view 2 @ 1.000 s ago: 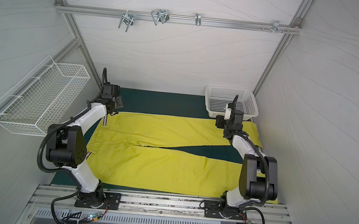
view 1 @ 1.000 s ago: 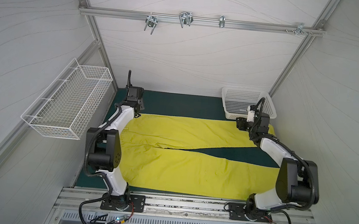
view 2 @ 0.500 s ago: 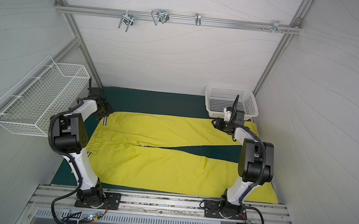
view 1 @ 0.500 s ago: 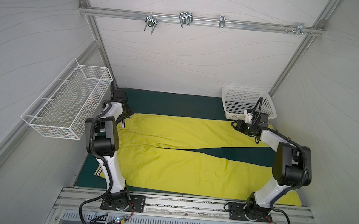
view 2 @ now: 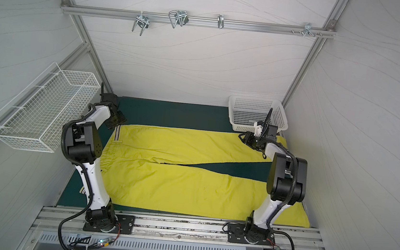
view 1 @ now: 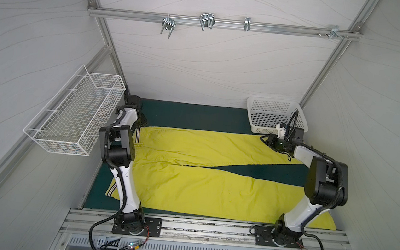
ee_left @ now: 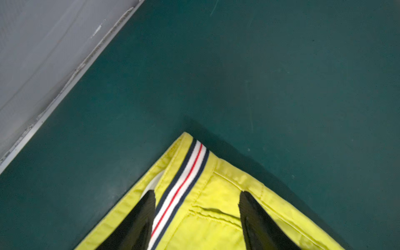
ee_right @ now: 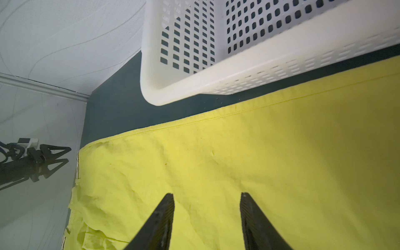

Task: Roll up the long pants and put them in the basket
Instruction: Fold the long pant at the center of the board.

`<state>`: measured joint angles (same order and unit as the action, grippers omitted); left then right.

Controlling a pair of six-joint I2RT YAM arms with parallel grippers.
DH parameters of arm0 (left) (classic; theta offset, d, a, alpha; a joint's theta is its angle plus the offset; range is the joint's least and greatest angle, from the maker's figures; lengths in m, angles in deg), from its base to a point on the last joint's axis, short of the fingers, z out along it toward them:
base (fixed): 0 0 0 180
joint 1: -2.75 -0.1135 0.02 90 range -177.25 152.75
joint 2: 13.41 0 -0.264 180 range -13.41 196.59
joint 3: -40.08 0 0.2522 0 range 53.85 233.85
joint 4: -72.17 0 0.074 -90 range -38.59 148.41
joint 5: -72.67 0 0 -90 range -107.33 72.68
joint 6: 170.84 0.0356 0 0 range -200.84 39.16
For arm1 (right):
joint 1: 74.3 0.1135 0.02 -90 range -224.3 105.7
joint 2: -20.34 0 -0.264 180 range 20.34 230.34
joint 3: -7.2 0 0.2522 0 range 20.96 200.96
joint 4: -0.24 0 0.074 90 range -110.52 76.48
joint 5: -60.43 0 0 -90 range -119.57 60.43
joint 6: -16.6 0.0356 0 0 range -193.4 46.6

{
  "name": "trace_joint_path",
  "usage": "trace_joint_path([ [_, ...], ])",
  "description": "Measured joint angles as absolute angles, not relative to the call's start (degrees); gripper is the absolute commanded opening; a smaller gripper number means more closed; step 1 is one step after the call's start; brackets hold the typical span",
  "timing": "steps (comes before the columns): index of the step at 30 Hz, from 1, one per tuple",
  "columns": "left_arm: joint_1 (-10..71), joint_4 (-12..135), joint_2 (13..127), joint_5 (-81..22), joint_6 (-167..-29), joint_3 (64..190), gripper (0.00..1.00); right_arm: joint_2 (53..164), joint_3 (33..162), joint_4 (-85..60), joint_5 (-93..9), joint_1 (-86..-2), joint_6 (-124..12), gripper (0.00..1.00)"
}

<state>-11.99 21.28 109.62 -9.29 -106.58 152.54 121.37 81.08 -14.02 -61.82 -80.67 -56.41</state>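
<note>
Green mat (view 1: 190,114) borders the long pants (view 1: 200,188) (white basket (view 1: 261,126) beside far edge).

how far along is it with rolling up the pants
Done: the long pants lie flat and unrolled on the green mat, legs spread apart. In hand: the left gripper, open, sits over the striped waistband corner; the right gripper, open, over the far leg by the white basket. Left: gripping and the whole roll.

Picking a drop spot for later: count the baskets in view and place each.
2. A white wire basket hangs on the wall beside the left arm; a white plastic basket stands on the green mat in the far corner by the right gripper. None appears hidden.
</note>
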Motion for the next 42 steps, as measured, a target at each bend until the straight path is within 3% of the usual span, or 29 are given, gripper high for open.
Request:
trace_joint_path([
  [24, -13.37, 21.39, 116.68, -9.31, -104.64, 157.11, 0.6, 124.65, 82.57, -13.95, -64.27, -82.16, -55.18, 0.48],
  [26, -13.37, 21.39, 117.31, -9.47, -104.44, 157.79, 0.55, 124.65, 82.74, -13.97, -64.35, -82.23, -55.18, 0.49],
  [28, -13.37, 21.66, 118.12, -9.82, -104.0, 159.03, 0.44, 124.65, 82.94, -13.95, -64.38, -82.31, -55.18, 0.48],
  [31, -13.37, 22.36, 118.58, -10.43, -103.63, 159.36, 0.08, 124.67, 82.96, -13.97, -64.42, -82.38, -55.18, 0.48],
  [32, -13.37, 22.4, 118.64, -10.52, -103.48, 159.45, 0.0, 124.69, 82.96, -13.97, -64.42, -82.4, -55.18, 0.47],
  [42, -13.39, 22.31, 118.82, -11.37, -103.56, 159.88, 0.0, 125.09, 84.73, -15.63, -63.33, -82.82, -55.29, 0.42],
])
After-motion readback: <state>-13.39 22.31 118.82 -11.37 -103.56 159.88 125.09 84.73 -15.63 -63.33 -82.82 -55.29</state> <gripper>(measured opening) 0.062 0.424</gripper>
